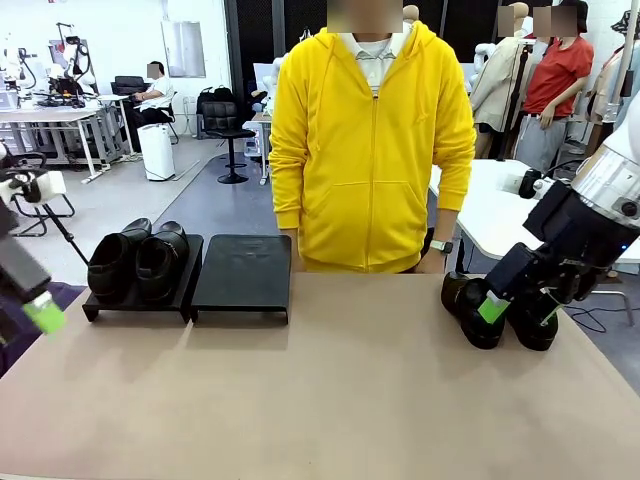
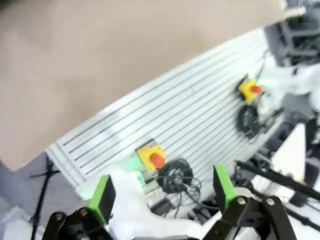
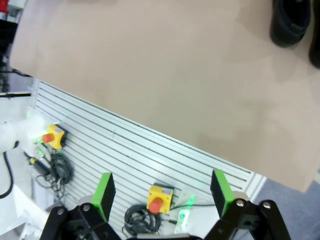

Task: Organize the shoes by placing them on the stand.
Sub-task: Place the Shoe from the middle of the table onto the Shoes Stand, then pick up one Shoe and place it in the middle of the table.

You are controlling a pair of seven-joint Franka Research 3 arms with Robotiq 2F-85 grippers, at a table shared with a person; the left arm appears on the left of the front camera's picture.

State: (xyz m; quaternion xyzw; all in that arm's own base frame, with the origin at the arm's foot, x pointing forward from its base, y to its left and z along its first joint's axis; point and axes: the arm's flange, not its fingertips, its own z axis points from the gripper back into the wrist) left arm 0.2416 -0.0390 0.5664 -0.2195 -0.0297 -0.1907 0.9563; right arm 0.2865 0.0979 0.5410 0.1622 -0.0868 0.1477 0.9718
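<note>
Two shoes (image 1: pixel 160 260) are carried side by side on the left platform (image 1: pixel 140 308) of the stand (image 1: pixel 243 272), at the far left of the bench (image 1: pixel 320 390). The other two shoes (image 1: pixel 466 302) are stood on the bench at the far right, just behind the right hand (image 1: pixel 520 313), which is spread wide with nothing gripped; the left hand (image 2: pixel 162 192) is likewise released.

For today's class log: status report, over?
Left hand open, right hand open, both holding nothing. Two shoes on left stand platform, two shoes on table at right. Person at far edge, nothing blocking.
</note>
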